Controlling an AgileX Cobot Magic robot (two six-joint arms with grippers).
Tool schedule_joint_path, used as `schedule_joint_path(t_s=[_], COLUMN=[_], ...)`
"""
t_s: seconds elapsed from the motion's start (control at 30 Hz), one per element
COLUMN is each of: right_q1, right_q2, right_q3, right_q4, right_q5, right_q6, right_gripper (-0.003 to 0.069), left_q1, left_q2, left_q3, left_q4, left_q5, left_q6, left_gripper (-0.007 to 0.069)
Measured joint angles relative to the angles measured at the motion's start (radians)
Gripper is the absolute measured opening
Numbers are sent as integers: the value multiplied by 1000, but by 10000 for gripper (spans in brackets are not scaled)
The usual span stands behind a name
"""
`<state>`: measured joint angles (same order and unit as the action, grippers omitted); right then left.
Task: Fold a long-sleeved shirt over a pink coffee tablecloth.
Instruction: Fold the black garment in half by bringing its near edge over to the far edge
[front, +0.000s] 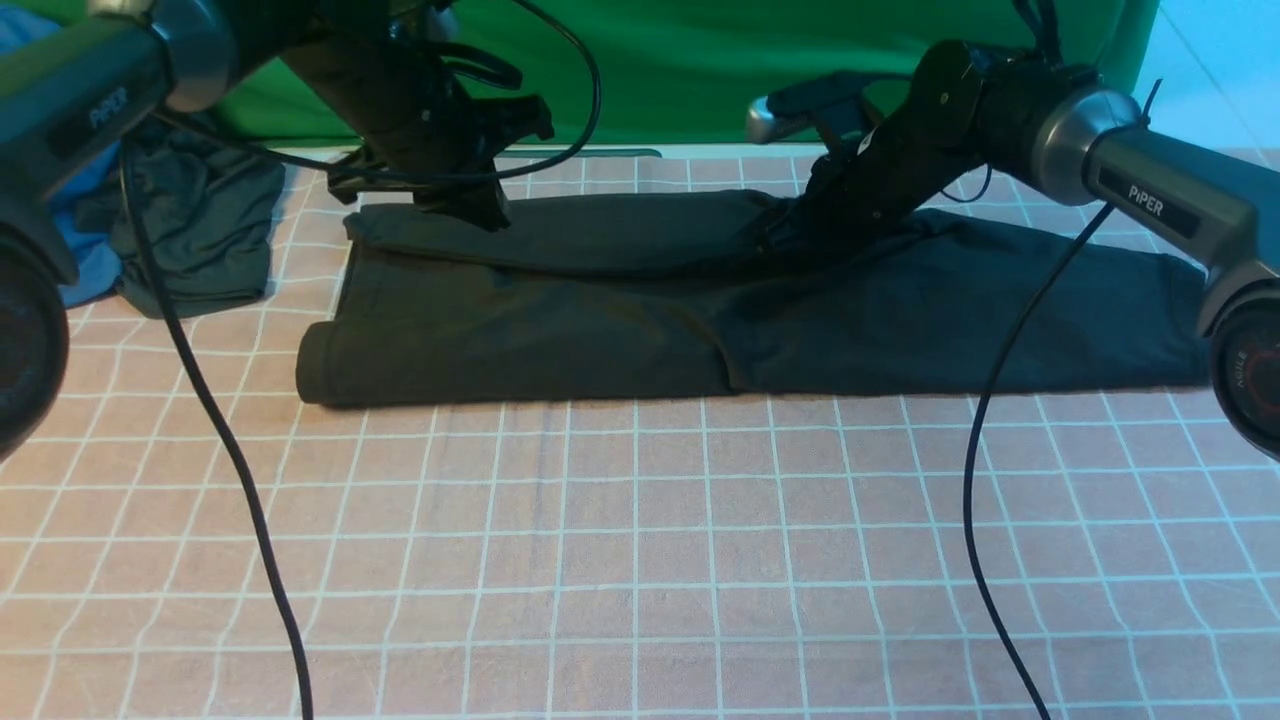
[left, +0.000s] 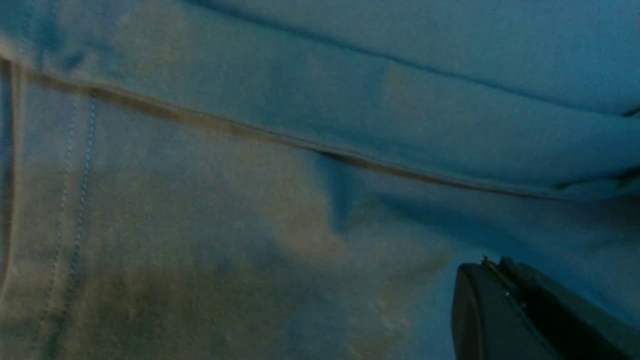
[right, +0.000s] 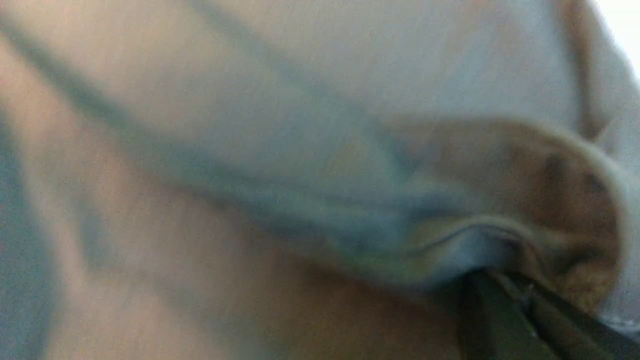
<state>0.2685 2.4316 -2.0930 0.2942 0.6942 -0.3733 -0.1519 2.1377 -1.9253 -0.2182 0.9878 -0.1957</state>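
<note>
The long-sleeved shirt (front: 760, 320) lies as a long black band across the far half of the pink coffee tablecloth (front: 640, 560). My left gripper (front: 475, 210) hovers above the shirt's far fold near its left end. Seen from the left wrist, the gripper (left: 487, 262) is shut, its tips clear above the fabric (left: 250, 200). My right gripper (front: 785, 240) is sunk into the far fold near the middle. In the right wrist view it (right: 492, 277) is shut, and a pucker of shirt cloth (right: 300, 150) runs into its tips.
A dark grey-green garment (front: 200, 230) and a blue garment (front: 85, 250) lie crumpled at the far left. A green cloth (front: 750, 70) hangs behind the table. Black cables (front: 230, 450) (front: 985, 450) dangle from both arms over the near tablecloth.
</note>
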Motion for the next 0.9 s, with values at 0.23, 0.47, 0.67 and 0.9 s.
schedule_joint_path(t_s=[0.23,0.47,0.67,0.9], right_q1=[-16,-58,-41,4], right_q2=[11,-27,-14,49], right_q3=[-14,-101,-107,-107], right_q4=[0,-3,9,17], right_q5=[-191,169,254,186], right_q6=[13,37,36,29], right_gripper=[37,37,37,37], left_q1=[0,0,0,0], left_q2=[0,0,0,0], left_q3=[0,0,0,0], left_q4=[-18,-26,-27,-27], left_q5=[3,36,32,32], left_q6=[4,1,1,1], left_gripper=[14,14,14,14])
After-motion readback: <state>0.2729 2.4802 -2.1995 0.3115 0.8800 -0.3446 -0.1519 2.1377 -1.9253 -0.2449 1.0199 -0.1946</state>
